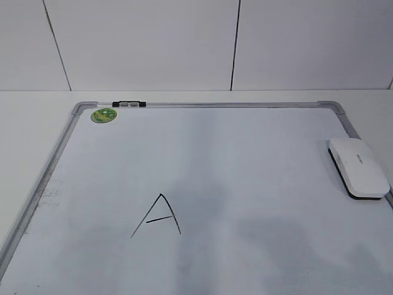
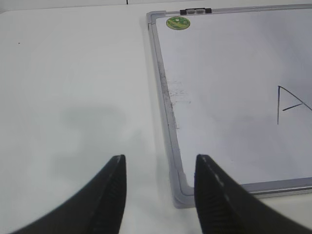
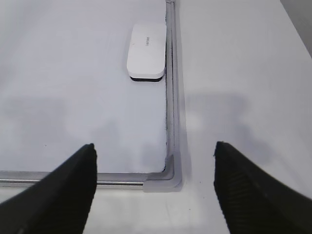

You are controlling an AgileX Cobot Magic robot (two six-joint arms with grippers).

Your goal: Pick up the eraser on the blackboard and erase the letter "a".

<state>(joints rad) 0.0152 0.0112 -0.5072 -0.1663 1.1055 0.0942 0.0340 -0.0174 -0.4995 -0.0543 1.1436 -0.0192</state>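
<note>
The eraser (image 1: pixel 359 166), a white block with a black underside, lies on the blackboard (image 1: pixel 245 105) against its right frame. It also shows in the right wrist view (image 3: pixel 146 48), well ahead of my right gripper (image 3: pixel 155 146). That gripper is open and empty above the board's near right corner (image 3: pixel 168 178). My left gripper (image 2: pixel 160 158) is open and empty above the near left corner of the board (image 2: pixel 163 97). No small cursive "a" shows in any view. A larger angular capital "A" (image 1: pixel 158 216) is drawn left of the board's middle and shows partly in the left wrist view (image 2: pixel 292 105). Neither gripper shows in the exterior view.
A round green magnet (image 1: pixel 104 115) sits in the far left corner of the board, next to a black-and-silver clip (image 1: pixel 129 104) on the far frame. Both show in the left wrist view, magnet (image 2: pixel 178 22) and clip (image 2: pixel 195 10). White tabletop surrounds the board.
</note>
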